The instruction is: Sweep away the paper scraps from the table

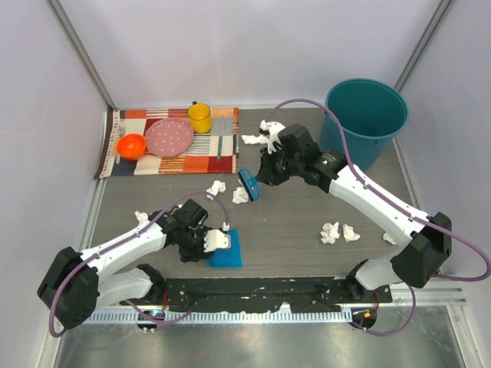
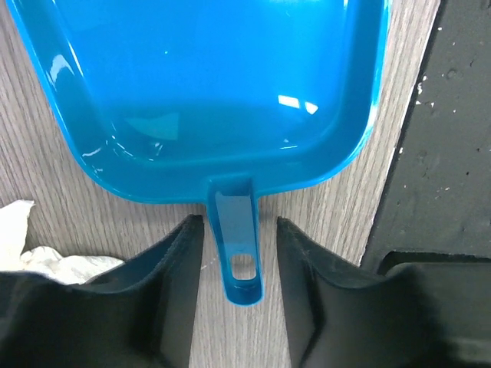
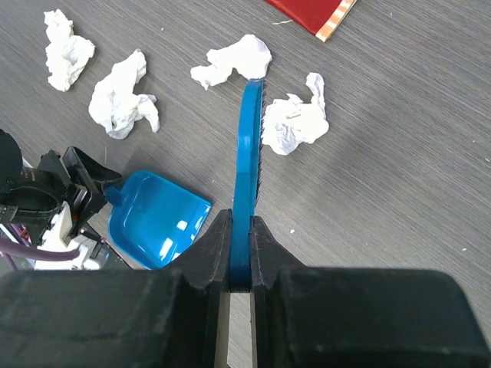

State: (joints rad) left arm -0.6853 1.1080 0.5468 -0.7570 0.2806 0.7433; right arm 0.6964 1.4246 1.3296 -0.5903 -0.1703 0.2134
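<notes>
Several white paper scraps lie on the dark wood-grain table (image 1: 299, 207): two by the brush (image 1: 217, 186) (image 1: 240, 195), one at the left (image 1: 141, 217), a pair at the right (image 1: 330, 232) and more near the bucket (image 1: 253, 139). My right gripper (image 1: 263, 175) is shut on a blue brush (image 1: 249, 185), bristles near a scrap (image 3: 295, 123). My left gripper (image 2: 238, 222) is open, its fingers (image 2: 180, 261) on either side of the blue dustpan's (image 2: 215, 92) handle without touching it. The dustpan (image 1: 227, 249) lies flat and holds nothing.
A teal bucket (image 1: 367, 119) stands at the back right. A striped placemat (image 1: 176, 153) at the back left holds a yellow cup (image 1: 199, 117), a pink plate (image 1: 169, 138) and an orange bowl (image 1: 131, 146). A black base strip (image 2: 437, 138) runs along the near edge.
</notes>
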